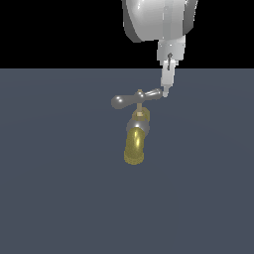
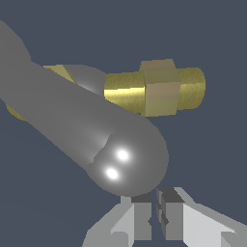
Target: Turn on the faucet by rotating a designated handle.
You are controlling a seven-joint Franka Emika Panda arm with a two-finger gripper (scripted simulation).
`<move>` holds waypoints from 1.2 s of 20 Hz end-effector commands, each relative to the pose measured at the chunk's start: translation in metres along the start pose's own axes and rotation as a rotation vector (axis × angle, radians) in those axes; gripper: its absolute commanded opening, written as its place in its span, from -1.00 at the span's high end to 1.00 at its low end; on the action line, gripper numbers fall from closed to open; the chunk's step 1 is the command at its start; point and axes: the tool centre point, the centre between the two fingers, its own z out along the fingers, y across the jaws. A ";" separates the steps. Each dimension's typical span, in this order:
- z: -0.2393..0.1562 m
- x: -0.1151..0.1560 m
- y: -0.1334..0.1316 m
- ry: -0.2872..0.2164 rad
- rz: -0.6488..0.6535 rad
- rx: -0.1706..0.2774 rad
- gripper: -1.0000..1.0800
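Gripper [image 1: 166,91] jaws are pretty much together, nothing between them. The handle [image 1: 135,98] looks rigid and slick, so I'd push at its rounded knob end.

Faucet [image 1: 135,141]: set on a flat dark grey-blue surface [image 1: 54,188]; brass-yellow spout is directed toward the viewer.
Handle [image 1: 135,99]: grey T-bar, mounted above the spout; two knobbed arms are extended sideways.
Gripper [image 1: 165,92]: lowered from above; its tip is placed against the handle arm end on the exterior view's right.
Jaw state: nearly closed, nothing between them.
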 end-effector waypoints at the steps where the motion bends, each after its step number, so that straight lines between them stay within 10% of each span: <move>1: -0.001 0.025 0.001 0.006 -0.016 -0.002 1.00; 14: -0.003 0.119 0.009 0.018 -0.047 -0.006 1.00; 15: -0.003 0.119 0.009 0.018 -0.047 -0.006 1.00; 16: -0.002 0.061 0.018 -0.012 0.021 -0.012 1.00; 24: -0.002 0.103 -0.004 -0.002 -0.002 -0.010 1.00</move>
